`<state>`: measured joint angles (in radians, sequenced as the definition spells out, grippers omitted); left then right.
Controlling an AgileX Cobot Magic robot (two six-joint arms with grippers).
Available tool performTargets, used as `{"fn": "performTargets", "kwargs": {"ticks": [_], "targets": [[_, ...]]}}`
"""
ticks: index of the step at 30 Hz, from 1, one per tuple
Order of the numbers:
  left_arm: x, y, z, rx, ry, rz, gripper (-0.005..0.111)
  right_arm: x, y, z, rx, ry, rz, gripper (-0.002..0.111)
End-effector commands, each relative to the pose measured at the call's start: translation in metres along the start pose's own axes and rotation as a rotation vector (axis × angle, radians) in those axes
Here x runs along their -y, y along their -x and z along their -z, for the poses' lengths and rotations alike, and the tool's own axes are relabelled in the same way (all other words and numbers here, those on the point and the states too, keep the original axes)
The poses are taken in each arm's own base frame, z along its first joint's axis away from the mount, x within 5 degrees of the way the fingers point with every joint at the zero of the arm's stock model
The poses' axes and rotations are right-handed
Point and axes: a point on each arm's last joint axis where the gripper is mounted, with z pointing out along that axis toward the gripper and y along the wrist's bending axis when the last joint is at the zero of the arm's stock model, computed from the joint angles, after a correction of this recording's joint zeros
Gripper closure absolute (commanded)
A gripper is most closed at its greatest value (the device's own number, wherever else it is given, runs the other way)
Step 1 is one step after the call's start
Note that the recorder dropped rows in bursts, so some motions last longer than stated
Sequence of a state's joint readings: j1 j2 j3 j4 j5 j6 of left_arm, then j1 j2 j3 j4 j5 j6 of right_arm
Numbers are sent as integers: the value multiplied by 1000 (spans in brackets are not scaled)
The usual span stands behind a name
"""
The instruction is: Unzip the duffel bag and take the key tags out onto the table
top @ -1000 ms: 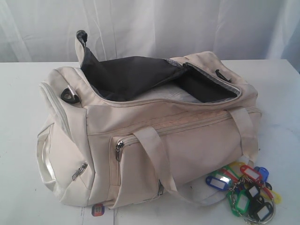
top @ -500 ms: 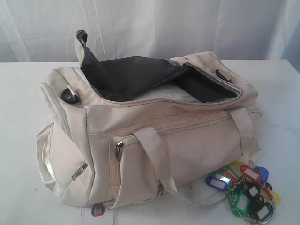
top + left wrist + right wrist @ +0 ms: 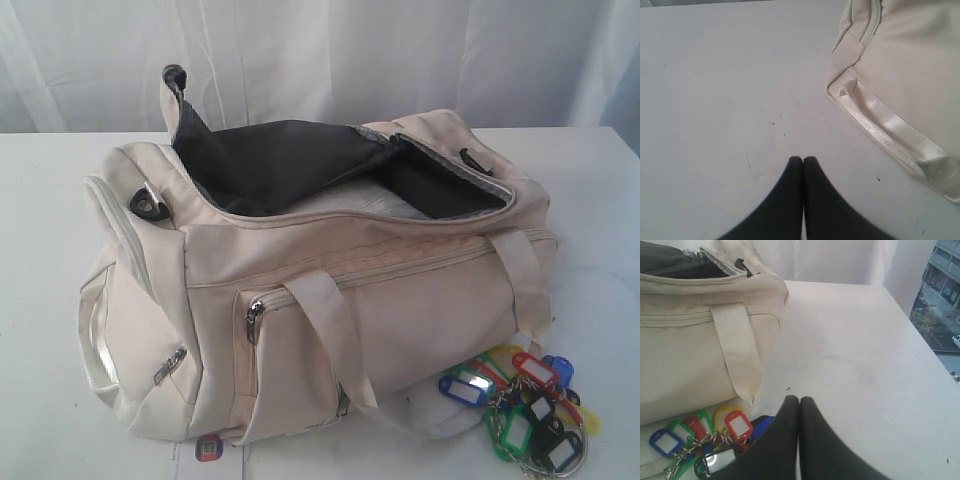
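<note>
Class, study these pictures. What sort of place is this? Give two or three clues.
Probably an indoor test room on an upper floor: a wide white table, white curtains behind it, and a window looking down on a street.

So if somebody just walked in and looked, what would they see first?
Probably the big cream-white duffel bag in the middle of the table, its top unzipped wide so the dark lining shows. Next, the bright key tags in blue, red, green, yellow and black, on the table beside the bag, lower right in the exterior view. The left gripper and the right gripper are shut, holding nothing.
</note>
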<state>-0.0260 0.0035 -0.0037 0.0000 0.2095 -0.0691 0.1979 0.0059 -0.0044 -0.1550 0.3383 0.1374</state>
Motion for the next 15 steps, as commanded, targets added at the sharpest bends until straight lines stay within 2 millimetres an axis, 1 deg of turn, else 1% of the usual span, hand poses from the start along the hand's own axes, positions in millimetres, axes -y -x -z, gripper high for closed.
{"fn": "performTargets", "kwargs": {"ticks": [1, 15], "targets": [[0, -1, 0, 4, 3, 3, 107, 0, -1, 0, 3, 4, -9, 108], [0, -1, 0, -3, 2, 3, 107, 0, -1, 0, 3, 4, -9, 108]]}}
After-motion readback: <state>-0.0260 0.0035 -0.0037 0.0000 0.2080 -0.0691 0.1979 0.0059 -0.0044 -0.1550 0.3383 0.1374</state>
